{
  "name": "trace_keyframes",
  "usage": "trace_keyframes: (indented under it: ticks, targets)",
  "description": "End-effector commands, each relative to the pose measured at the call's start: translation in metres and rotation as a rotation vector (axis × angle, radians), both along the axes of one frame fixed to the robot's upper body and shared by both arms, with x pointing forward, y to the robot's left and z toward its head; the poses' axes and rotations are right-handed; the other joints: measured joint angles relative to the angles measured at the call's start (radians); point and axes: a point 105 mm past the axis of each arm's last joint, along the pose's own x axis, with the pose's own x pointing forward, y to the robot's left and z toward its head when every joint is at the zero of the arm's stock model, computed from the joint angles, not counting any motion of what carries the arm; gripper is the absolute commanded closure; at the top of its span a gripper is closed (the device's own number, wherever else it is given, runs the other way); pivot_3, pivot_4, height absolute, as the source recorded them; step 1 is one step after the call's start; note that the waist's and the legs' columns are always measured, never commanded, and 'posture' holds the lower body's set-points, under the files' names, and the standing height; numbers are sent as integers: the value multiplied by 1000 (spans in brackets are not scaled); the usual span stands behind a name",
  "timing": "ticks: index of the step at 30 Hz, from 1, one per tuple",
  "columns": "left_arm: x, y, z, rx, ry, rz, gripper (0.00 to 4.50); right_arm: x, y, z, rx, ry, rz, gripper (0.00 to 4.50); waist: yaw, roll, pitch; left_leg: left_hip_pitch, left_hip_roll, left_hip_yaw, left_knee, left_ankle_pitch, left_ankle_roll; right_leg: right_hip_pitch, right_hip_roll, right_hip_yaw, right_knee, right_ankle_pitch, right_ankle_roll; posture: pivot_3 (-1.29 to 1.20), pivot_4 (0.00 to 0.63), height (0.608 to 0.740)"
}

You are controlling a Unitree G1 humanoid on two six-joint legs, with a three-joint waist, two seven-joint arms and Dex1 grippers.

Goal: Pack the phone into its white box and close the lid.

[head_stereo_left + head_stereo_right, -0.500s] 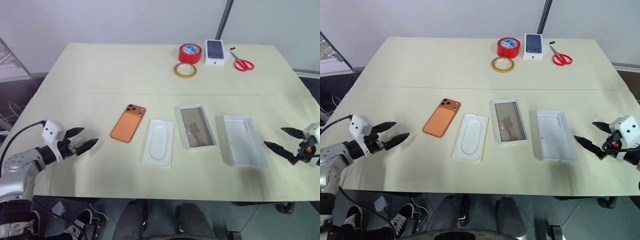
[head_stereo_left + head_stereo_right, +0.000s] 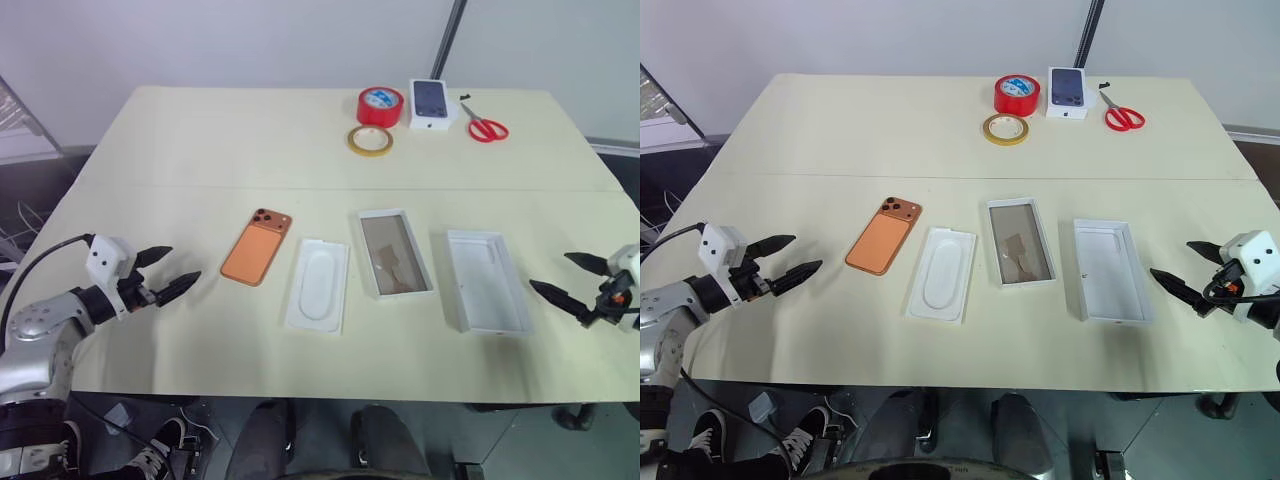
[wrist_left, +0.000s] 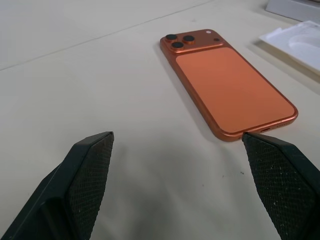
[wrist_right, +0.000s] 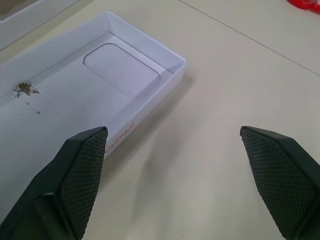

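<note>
My left hand (image 2: 165,274) hovers wide open and empty at the bench (image 2: 200,140) edge. The phone (image 2: 257,246) lies face down just ahead of it and toward the bench's middle, long axis running away from me, lenses at the far end. My right hand (image 2: 567,278), equally spread and empty, sits well apart, beside the lid (image 2: 487,281). The left is judged nearer; the white box (image 2: 394,252) waits between.
</note>
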Motion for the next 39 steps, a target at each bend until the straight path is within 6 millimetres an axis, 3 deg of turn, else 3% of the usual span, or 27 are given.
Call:
trace_keyframes:
  ticks: [1,10,15,18,25,28,31,33,39]
  targets:
    - [2,-2,13,20,-68,-25,185,3,5,10,-10,-43,22,62,0,0,0,0,0,0,0,0,0,0,0,0,0,0,0,0,150,740]
    - [5,-7,11,-46,-23,-38,185,9,10,14,5,-62,32,62,0,0,0,0,0,0,0,0,0,0,0,0,0,0,0,0,150,740]
    - [4,-11,5,-123,115,-29,185,10,16,16,8,-63,56,62,0,0,0,0,0,0,0,0,0,0,0,0,0,0,0,0,150,740]
    - [1,-27,10,-161,148,-59,185,12,40,21,40,-62,143,62,0,0,0,0,0,0,0,0,0,0,0,0,0,0,0,0,150,740]
    - [3,-75,41,-238,186,-160,185,19,124,37,127,-68,409,62,1,0,0,0,0,0,1,0,0,1,0,0,1,0,0,0,150,740]
    - [2,-92,36,-247,273,-196,185,15,154,30,80,-46,537,62,4,0,0,0,0,-1,2,0,0,1,1,-1,1,0,0,0,150,740]
    - [2,-107,14,-189,435,-146,185,13,184,34,162,-50,631,62,2,-1,0,-1,0,-1,2,0,0,1,1,-1,0,0,1,0,150,740]
    - [0,-116,12,-118,454,-145,185,14,193,34,192,-47,649,62,2,-1,1,-1,0,-1,2,0,0,1,2,0,1,0,1,0,150,740]
    - [-10,-143,16,-229,649,-219,185,18,194,26,199,-40,637,62,5,-2,1,-1,-1,-2,4,0,0,1,3,-1,2,0,1,0,150,740]
